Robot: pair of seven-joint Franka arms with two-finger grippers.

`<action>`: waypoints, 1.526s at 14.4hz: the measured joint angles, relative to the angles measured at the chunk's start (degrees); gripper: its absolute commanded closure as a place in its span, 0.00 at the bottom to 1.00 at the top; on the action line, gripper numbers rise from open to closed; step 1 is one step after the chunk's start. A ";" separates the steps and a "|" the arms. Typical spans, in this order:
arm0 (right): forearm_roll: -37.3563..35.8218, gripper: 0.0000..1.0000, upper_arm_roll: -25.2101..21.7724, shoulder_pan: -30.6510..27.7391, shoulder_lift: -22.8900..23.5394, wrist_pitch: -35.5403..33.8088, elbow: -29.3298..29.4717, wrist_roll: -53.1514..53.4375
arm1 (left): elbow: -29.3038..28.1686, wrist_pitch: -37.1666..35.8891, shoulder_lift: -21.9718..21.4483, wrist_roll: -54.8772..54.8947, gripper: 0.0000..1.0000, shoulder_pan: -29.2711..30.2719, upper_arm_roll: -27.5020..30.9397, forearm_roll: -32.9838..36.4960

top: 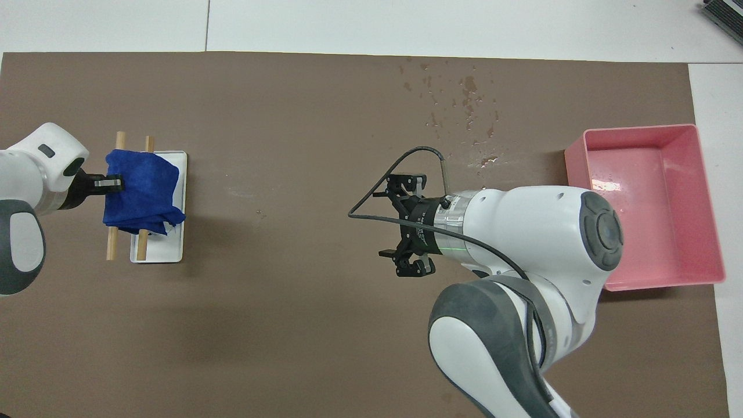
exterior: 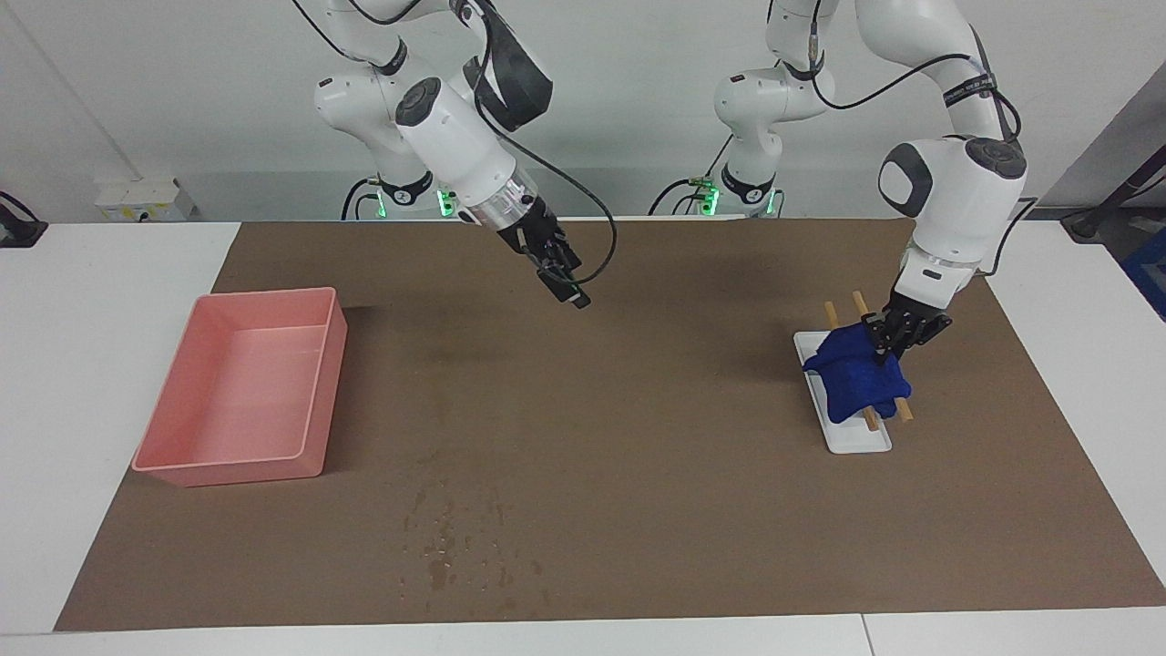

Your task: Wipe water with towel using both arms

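Overhead view shows the right gripper (top: 404,225) from above, jaws spread wide and holding nothing, raised over bare brown mat (top: 290,325) mid-table; the facing view gives it only edge-on, so the spread is not readable there. Facing view, in turn, shows the left gripper (exterior: 885,349) coming down onto the blue towel (exterior: 854,374) from above, fingers pinched on a raised fold of cloth; overhead, that gripper is seen only from the side at the towel's edge.

Towel: deep blue, bunched and crumpled, draped over two wooden rods (top: 114,194) lying across a small white tray (top: 177,229) toward the left arm's end of the table.

Water (exterior: 455,547): scattered dark specks and small glossy droplets on the mat, farther from the robots than both grippers, near the mat's edge. It lies toward the right arm's end, near a pink bin (exterior: 173,410) but apart from it. The overhead view catches glints on the droplets closest to the bin.
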 measured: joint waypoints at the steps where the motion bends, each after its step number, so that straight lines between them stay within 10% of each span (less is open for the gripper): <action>1: 0.00 0.00 0.00 0.00 0.00 0.00 -0.01 0.00 | 0.01 -0.01 0.00 0.01 1.00 0.00 -0.03 0.01; 2: 0.00 0.00 0.00 0.00 0.01 0.00 -0.02 0.00 | 0.03 -0.03 0.00 0.01 1.00 0.00 -0.04 0.04; 3: 0.00 0.00 0.00 0.00 0.01 0.00 -0.02 0.00 | 0.03 -0.04 0.00 0.01 0.65 0.00 -0.04 0.05; 4: 0.00 0.00 0.00 0.00 0.01 0.00 -0.02 0.00 | 0.03 -0.05 0.00 0.01 0.50 0.00 -0.04 0.05; 7: 0.00 0.00 0.00 0.00 0.02 0.00 -0.03 0.00 | 0.32 -0.03 0.00 0.00 0.45 0.00 -0.11 0.05; 10: 0.00 0.00 0.00 0.01 0.02 0.00 -0.03 0.00 | 0.43 -0.01 0.00 -0.01 0.54 -0.01 -0.20 0.05; 13: 0.00 0.00 0.00 0.01 0.02 0.00 -0.04 0.00 | 0.44 0.01 0.00 -0.02 1.00 -0.03 -0.25 0.05; 22: 0.00 0.00 0.00 0.02 0.05 0.00 -0.12 0.00 | 5.87 -7.04 0.34 -4.16 1.00 -0.07 -0.43 -1.71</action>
